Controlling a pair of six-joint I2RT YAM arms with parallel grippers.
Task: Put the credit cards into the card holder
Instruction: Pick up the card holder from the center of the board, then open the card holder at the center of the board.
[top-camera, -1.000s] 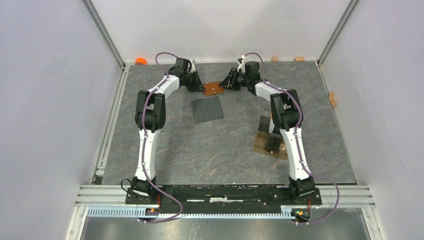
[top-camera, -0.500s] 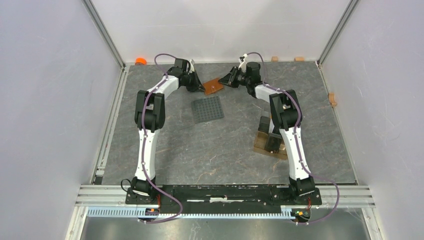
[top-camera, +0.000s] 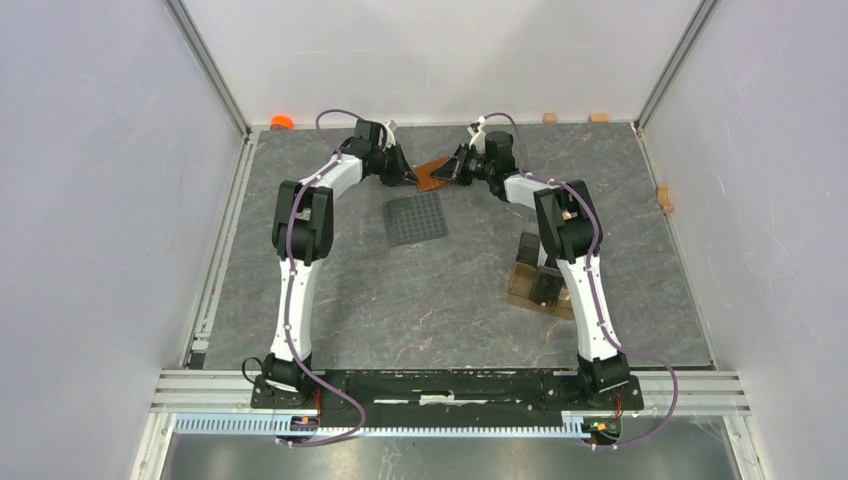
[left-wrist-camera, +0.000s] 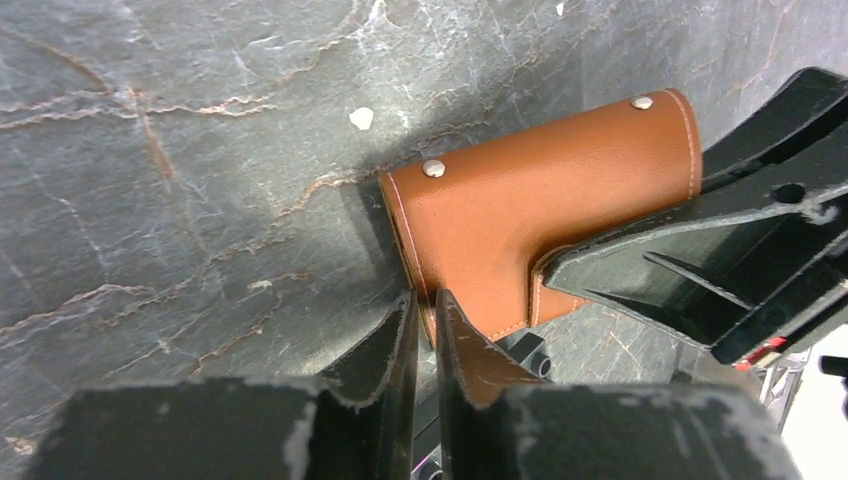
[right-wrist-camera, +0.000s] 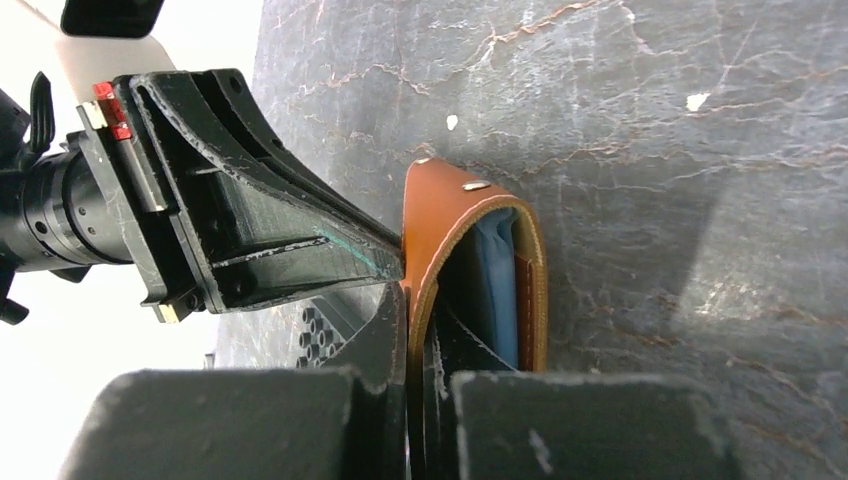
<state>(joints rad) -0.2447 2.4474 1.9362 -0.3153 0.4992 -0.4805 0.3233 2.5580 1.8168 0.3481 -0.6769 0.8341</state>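
1. The right gripper (right-wrist-camera: 415, 335) has just clamped onto one flap of the card holder (right-wrist-camera: 430, 215). A second ago its jaws stood half apart, just short of the leather.
2. The left gripper (left-wrist-camera: 425, 325) stays pinched tight on the opposite flap.
3. The card holder no longer lies flat. It is tilted up between the two claws, near the middle of the tabletop's (top-camera: 450, 300) far edge, with its mouth spread.
4. Something light blue (right-wrist-camera: 497, 285) shows inside, and I can't tell whether it is a card or the lining.
5. I'd say the holder is now ready for loading, but one claw must let go to fetch a card.

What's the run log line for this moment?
left end effector: shut on wallet | right end effector: shut on wallet | blue card: inside wallet
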